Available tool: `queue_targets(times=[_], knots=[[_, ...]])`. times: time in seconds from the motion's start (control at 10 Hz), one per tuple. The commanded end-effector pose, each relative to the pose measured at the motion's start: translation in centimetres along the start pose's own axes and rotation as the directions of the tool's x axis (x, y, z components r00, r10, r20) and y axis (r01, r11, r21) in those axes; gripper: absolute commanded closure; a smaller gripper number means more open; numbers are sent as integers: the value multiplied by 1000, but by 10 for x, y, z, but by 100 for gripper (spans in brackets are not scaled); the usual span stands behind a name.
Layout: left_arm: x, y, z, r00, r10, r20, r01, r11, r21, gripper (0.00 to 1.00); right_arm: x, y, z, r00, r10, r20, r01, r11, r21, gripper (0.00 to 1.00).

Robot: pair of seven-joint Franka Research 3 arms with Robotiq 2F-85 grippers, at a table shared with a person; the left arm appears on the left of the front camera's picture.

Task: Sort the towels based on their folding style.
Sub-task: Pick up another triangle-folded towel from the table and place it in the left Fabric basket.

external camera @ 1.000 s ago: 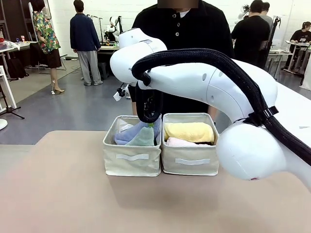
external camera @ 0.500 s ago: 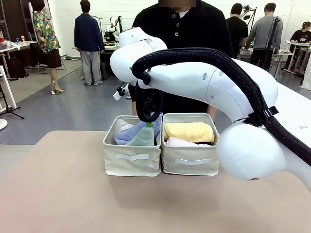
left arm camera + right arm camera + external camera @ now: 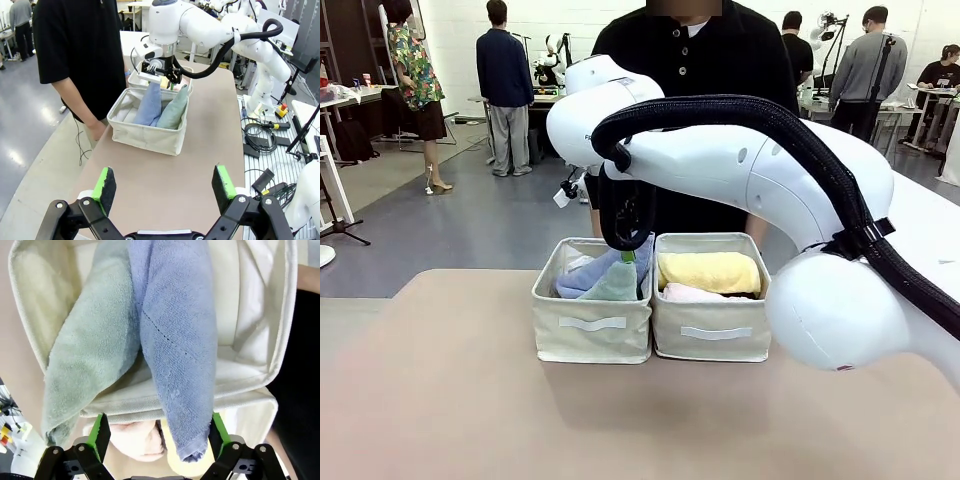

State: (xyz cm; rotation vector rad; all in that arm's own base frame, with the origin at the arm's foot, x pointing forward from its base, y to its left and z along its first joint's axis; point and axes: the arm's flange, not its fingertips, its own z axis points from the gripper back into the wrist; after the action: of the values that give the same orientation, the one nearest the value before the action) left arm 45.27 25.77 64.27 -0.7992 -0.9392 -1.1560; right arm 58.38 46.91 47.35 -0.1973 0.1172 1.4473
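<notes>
Two beige bins stand side by side mid-table. The left bin (image 3: 590, 335) holds two cone-folded towels, a light-blue one (image 3: 582, 274) and a sage-green one (image 3: 617, 285), leaning together. The right bin (image 3: 715, 340) holds a rolled yellow towel (image 3: 708, 270) over a pink one (image 3: 688, 294). My right gripper (image 3: 627, 250) hangs open just above the left bin. In the right wrist view the tip of the light-blue towel (image 3: 175, 330) lies loose between its fingers, beside the sage-green towel (image 3: 90, 350). My left gripper (image 3: 164, 185) is open and empty, well back from the left bin (image 3: 150, 137).
A person in black stands right behind the bins, one hand (image 3: 97, 131) hanging by the table edge near the left bin. My right arm's big white links (image 3: 820, 290) span the right half of the table. Bare tabletop (image 3: 470, 400) lies in front of the bins.
My right gripper has opened, letting go of the light-blue towel, and has lifted slightly out of the left bin. The towels and bins stay put.
</notes>
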Motion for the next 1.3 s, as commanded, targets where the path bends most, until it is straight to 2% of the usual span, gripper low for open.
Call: queue_targets(times=[0.0, 0.2, 0.4, 0.6, 0.9, 1.1, 1.2], knots=[[1, -1, 1, 1000, -2, 4, 2, 1000, -1, 0, -1, -5, 28, 1000, -6, -22, 6, 1000, -5, 0], [1, -1, 1, 1000, -2, 4, 2, 1000, -1, 0, -38, 20, 59, 996, -72, -44, 69, 996, -62, 0], [1, -1, 1, 1000, -2, 4, 2, 1000, -1, 0, -84, 47, 72, 991, -121, -64, 120, 992, -28, 0], [1, -1, 1, 1000, -2, 4, 2, 1000, -1, 0, -140, 77, 64, 979, -192, -74, 194, 981, 18, 0], [1, -1, 1, 1000, -2, 4, 2, 1000, -1, 0, -212, 120, 38, 936, -271, -223, 298, 950, 96, 0], [1, -1, 1, 1000, -2, 4, 2, 1000, -1, 0, -252, 144, 31, 898, -311, -311, 350, 934, 75, 0], [1, -1, 1, 1000, -2, 4, 2, 1000, -1, 0, -270, 154, 32, 886, -352, -303, 387, 920, 64, 0]])
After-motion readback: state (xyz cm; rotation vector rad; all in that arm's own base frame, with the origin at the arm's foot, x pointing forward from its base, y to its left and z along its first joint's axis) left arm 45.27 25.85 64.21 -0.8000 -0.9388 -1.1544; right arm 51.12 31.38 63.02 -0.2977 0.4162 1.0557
